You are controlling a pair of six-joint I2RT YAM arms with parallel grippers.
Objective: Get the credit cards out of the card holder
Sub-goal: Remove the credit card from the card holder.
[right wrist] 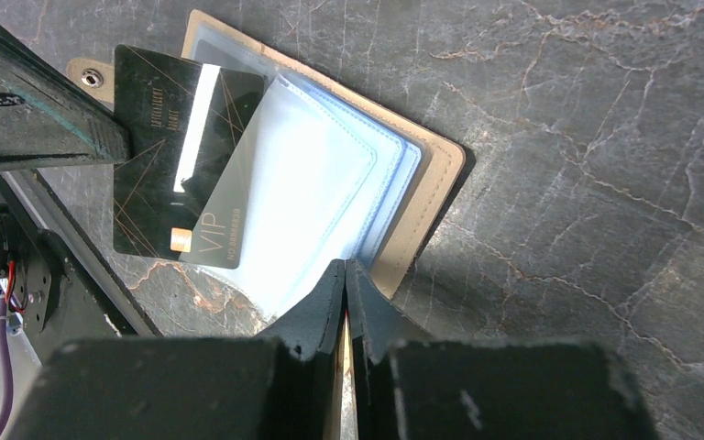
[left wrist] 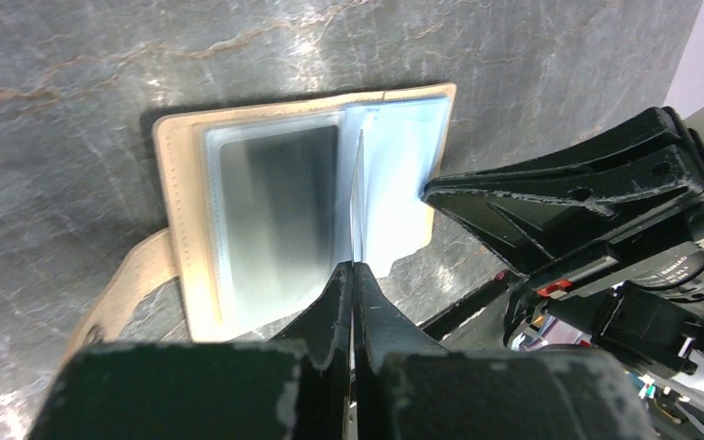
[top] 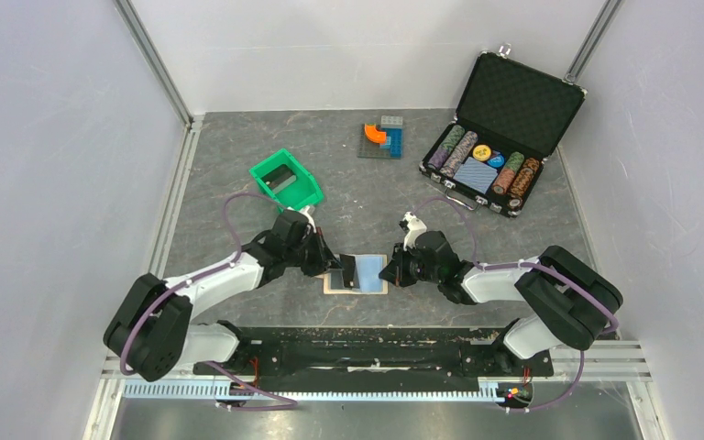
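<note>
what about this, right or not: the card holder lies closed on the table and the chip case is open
Wrong in one respect: the card holder lies open, not closed; the right wrist view shows its blue pockets spread. It does lie on the table, and the chip case is open.

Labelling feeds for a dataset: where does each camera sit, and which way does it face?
Top external: fixed above and behind the arms, facing down onto the table; left arm and right arm show.
Left wrist: on the left arm, looking past its shut left gripper down at the open card holder; right gripper at right.
Right wrist: on the right arm, looking past its own shut gripper at the card holder and credit cards.
Shared: all see the card holder.
</note>
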